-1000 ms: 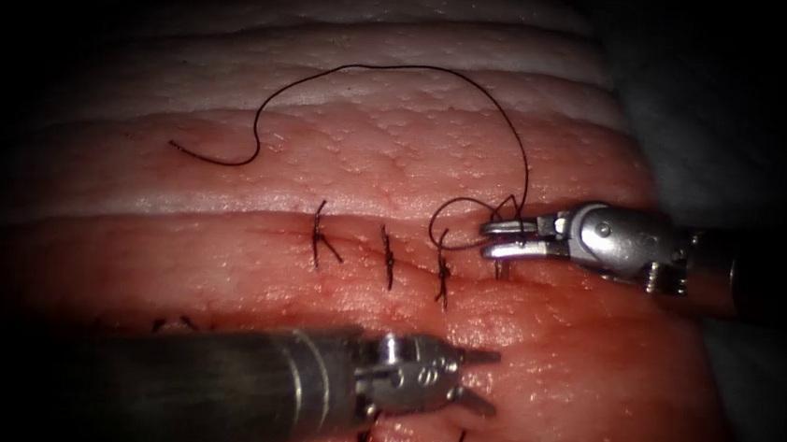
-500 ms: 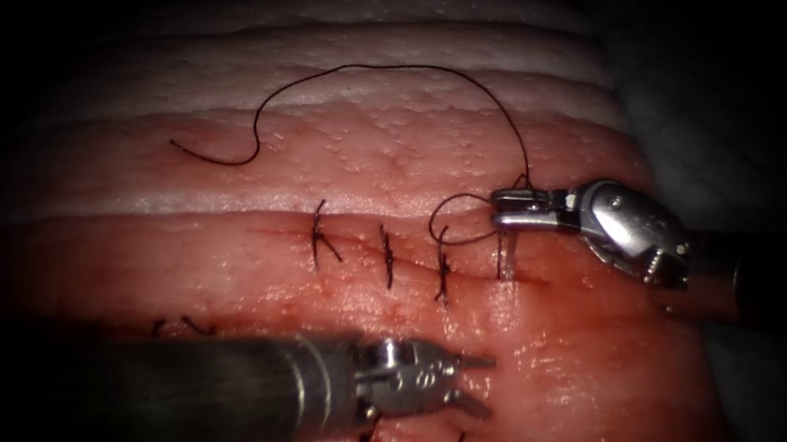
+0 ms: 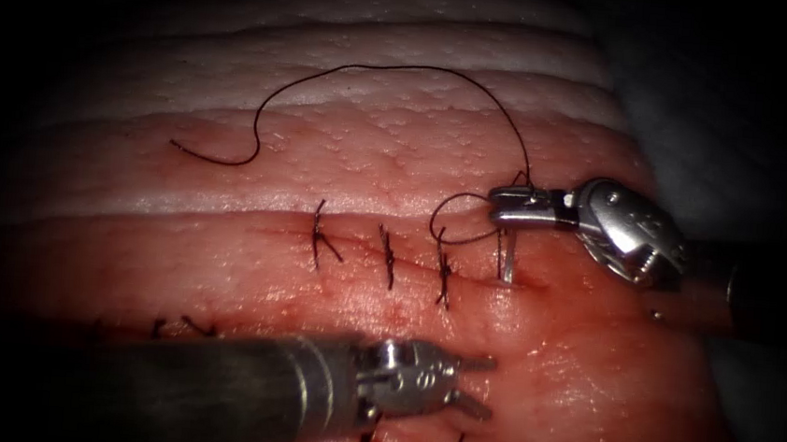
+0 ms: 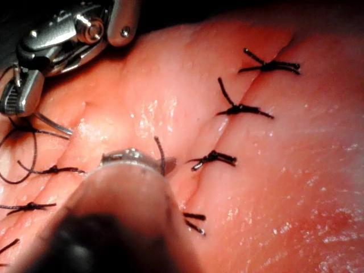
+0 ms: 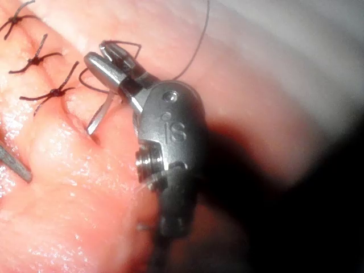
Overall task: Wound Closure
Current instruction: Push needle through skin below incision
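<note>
Dark knots (image 3: 386, 256), three, are closing the cut's (image 3: 473, 276) left stretch; the right end is lying unstitched. Right tool (image 3: 504, 204) is clamping the needle (image 3: 506, 258) near its tail, tip standing in the tissue (image 3: 587, 377). Left tool (image 3: 474, 385) is hovering open, empty. Right wrist view is showing the thread (image 5: 193, 51) leaving the jaws.

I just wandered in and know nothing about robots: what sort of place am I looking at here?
Most likely a surgical training bench, not an operating room. Two thin robot tools work over a slab of pork-belly tissue: the right tool holds a curved needle standing in the cut, beside three finished stitches; the left tool holds nothing.
</note>
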### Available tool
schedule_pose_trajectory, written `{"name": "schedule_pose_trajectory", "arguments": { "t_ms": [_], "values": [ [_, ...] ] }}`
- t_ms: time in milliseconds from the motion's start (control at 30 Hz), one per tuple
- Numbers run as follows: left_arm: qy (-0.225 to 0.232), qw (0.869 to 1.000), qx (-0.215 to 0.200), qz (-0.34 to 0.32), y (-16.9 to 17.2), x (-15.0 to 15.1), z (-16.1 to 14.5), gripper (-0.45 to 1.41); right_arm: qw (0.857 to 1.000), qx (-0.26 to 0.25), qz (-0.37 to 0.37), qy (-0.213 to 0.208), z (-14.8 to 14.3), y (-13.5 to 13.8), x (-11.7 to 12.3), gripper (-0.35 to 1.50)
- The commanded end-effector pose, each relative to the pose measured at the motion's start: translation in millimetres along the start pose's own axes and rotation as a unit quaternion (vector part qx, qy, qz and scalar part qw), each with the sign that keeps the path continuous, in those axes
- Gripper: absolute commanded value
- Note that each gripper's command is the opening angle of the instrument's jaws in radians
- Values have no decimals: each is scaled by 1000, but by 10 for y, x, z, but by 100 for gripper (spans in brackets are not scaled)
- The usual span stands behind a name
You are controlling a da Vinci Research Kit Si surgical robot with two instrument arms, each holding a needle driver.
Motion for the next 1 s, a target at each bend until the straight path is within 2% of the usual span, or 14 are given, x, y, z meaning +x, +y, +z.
{"name": "schedule_pose_trajectory", "arguments": {
  "t_ms": [33, 467, 633, 1000],
  "values": [
    [0, 1000, 0, 1, -2, 0, 6, 19, 1000, 6, 11, 1, 9, 0, -6, -35],
    [1, 1000, -4, 0, -2, -3, 0, 19, 995, 35, 89, 12, 11, -24, -16, -35],
    [2, 1000, -5, 0, -3, -4, 0, 19, 985, 46, 161, 44, 18, -33, -17, -35],
    [2, 1000, -5, -2, -3, -5, -1, 19, 963, 29, 263, 53, 21, -37, -18, -35]
  ]
}}
